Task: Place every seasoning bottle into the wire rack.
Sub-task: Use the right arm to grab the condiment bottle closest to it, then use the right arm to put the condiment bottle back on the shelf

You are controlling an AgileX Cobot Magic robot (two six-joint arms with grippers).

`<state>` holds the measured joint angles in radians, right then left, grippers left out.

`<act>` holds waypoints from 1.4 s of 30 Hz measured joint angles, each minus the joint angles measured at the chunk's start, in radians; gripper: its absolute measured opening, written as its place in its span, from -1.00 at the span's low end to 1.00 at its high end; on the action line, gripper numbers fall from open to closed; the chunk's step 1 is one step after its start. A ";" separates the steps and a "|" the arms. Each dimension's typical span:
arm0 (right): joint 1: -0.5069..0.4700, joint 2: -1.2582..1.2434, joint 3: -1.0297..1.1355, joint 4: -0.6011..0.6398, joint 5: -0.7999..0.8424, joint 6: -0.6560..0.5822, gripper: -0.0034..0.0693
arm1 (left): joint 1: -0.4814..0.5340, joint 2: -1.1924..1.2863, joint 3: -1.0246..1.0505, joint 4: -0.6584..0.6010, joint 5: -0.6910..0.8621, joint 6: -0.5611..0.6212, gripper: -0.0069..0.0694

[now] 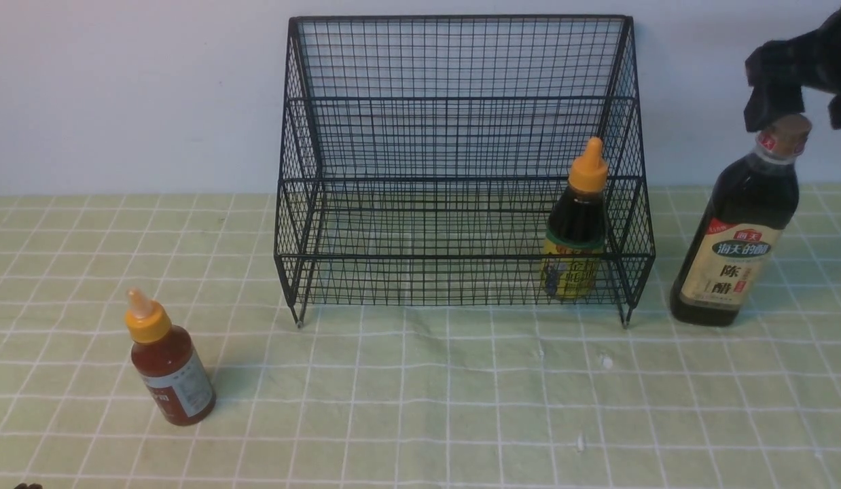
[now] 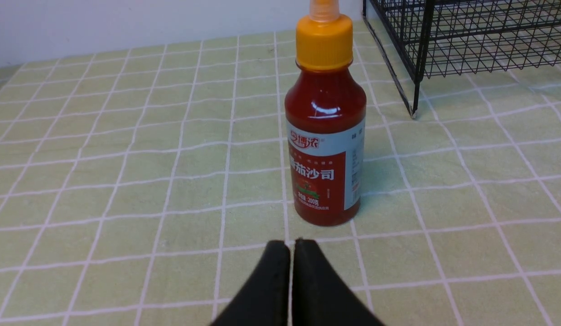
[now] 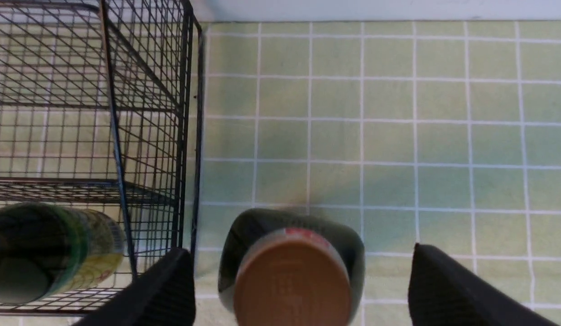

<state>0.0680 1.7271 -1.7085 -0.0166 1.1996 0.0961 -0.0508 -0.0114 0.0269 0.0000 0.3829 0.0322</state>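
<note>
The right gripper (image 3: 301, 283) is opened wide, with its fingers set either side of the tan-capped bottle (image 3: 292, 285); no contact is shown. The left gripper (image 2: 292, 244) is fully closed, and nothing is held in it. The tan-capped bottle is stood on the table (image 1: 461, 380) beside the wire rack (image 1: 464, 257), on its right. The yellow-label bottle (image 1: 575, 234) is already placed in the lower tier, near the right end. The red-sauce bottle (image 1: 172, 370) is stood on the table to the left of the rack.

If the fingers are closed too high, only the cap may be gripped, and slip or swing may be caused by the bottle's likely weight. If the bottle is lifted too little, its base may be caught on the front wire and the rack pushed. If it is lowered too near the yellow-label bottle, that bottle may be tipped.
</note>
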 joint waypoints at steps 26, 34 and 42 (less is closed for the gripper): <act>0.000 -0.029 -0.305 0.017 0.096 -0.074 -0.01 | 0.000 0.000 0.000 0.000 0.000 0.000 -0.83; 0.000 -0.037 -0.546 0.122 -0.053 -0.090 -0.01 | 0.000 0.000 0.000 0.000 0.000 0.000 -0.83; 0.000 -0.009 -0.560 0.481 -0.118 -0.207 -0.01 | 0.000 0.000 0.000 0.000 0.000 0.000 -0.83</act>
<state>0.0680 1.7176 -2.2682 0.4643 1.0811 -0.1112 -0.0508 -0.0114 0.0269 0.0000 0.3829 0.0322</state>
